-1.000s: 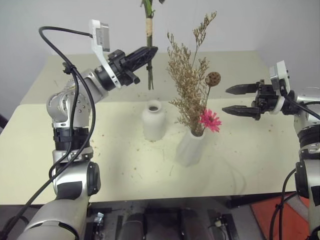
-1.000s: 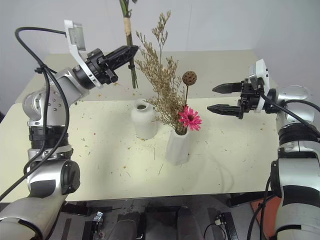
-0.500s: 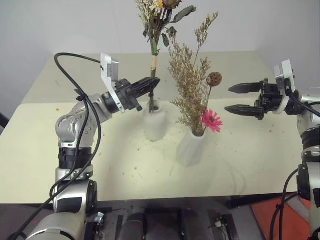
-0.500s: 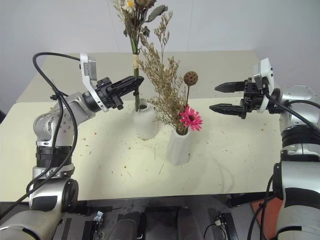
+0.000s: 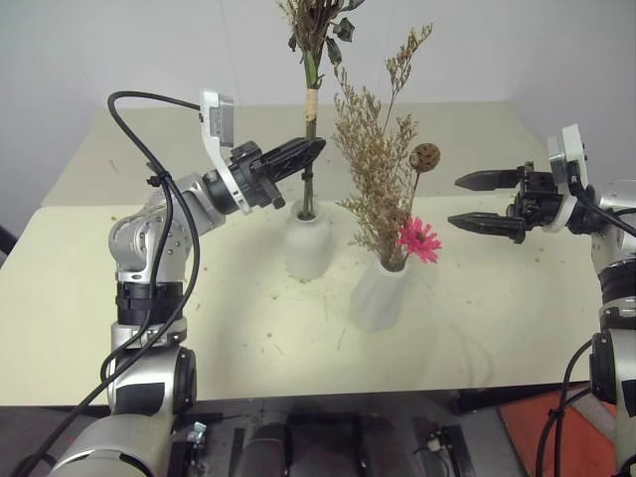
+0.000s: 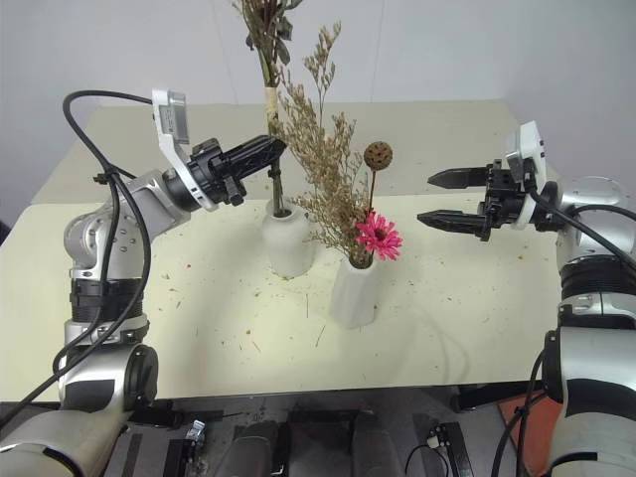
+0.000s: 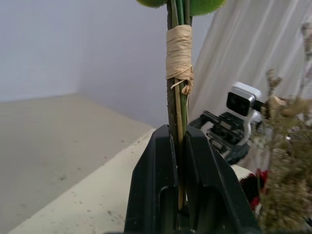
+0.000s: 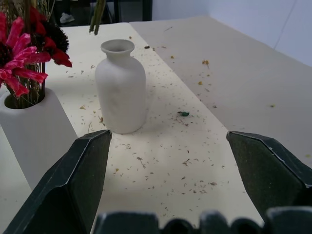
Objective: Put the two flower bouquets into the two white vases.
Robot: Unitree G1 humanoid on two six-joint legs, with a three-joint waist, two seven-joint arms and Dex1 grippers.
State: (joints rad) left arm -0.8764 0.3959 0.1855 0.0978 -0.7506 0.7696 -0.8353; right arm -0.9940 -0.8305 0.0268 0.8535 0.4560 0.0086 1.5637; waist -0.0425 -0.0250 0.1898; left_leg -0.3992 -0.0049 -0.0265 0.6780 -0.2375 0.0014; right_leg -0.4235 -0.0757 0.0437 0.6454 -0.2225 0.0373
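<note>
**SECOND BOUQUET: STEM-TO-VASE ALIGNMENT**

The table [image 5: 89, 298], strewn with dried flecks, occupies the lower two thirds of the head views. At centre frame, the dried tan bouquet [image 5: 373, 179], with its pink flower and brown pod, is seated in the ribbed vase [image 5: 378, 293]. This half of the task is judged complete.

The bottle vase [image 5: 306, 248] stands just left of the ribbed vase, apart from it. The green-leaved bouquet [image 5: 311, 109] is held upright above it. Its long axis runs near vertical, and its blooms are cut off by the upper edge of the frame.

The left gripper [image 5: 316, 146] enters from the left, clamped tight on the stems just below the raffia binding [image 7: 178, 46]. The bottle vase lies directly below this grip. In the head views the stem ends meet the vase mouth. In the right wrist view the mouth is seen empty, with the stem ends [image 8: 95, 19] apart from the rim. Insertion is therefore judged not yet made. A straight descent is called for once the ends are centred over the narrow neck.

The right gripper [image 5: 454, 202] hovers at right of frame, jaws spread wide and holding nothing, well apart from both vases. The left arm is the nearer.

No readable writing or brand marking is found.
</note>
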